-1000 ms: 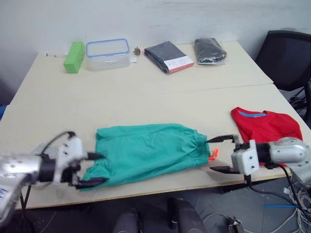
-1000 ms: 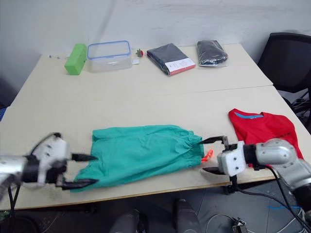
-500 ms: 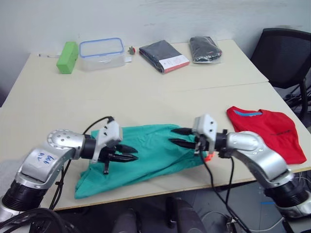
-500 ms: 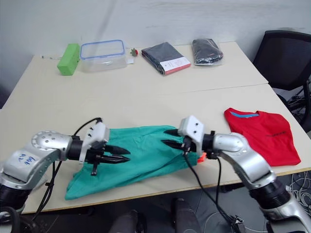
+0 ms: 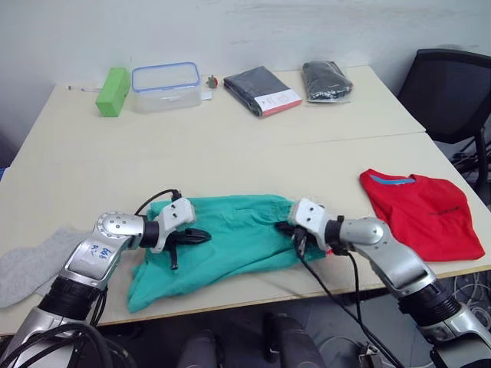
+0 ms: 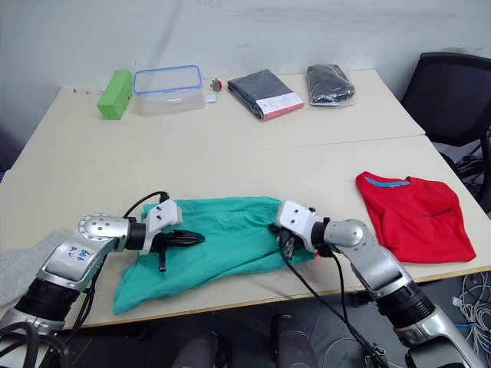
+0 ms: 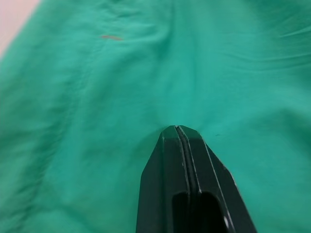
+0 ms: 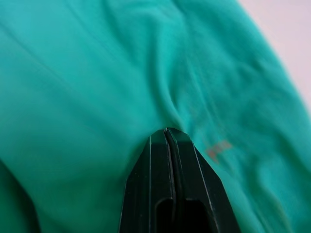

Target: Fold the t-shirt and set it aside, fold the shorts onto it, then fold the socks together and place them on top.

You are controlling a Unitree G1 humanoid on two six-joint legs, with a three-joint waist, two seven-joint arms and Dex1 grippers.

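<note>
The teal shorts lie flat near the table's front edge, with the waistband to the right. My left gripper rests on their left part, shut, and the fabric puckers at its tips. My right gripper is on the waistband end, also shut, with cloth gathered at its tips. The red t-shirt lies folded at the right, apart from the shorts. One grey sock lies at the front left edge.
At the back stand a green box, a clear tub with a blue lid and two dark packaged garments. A black chair is at the right. The table's front edge runs just below the shorts.
Both grippers came in from the shorts' outer ends onto the fabric and went from open to shut. The head camera has shifted slightly.
</note>
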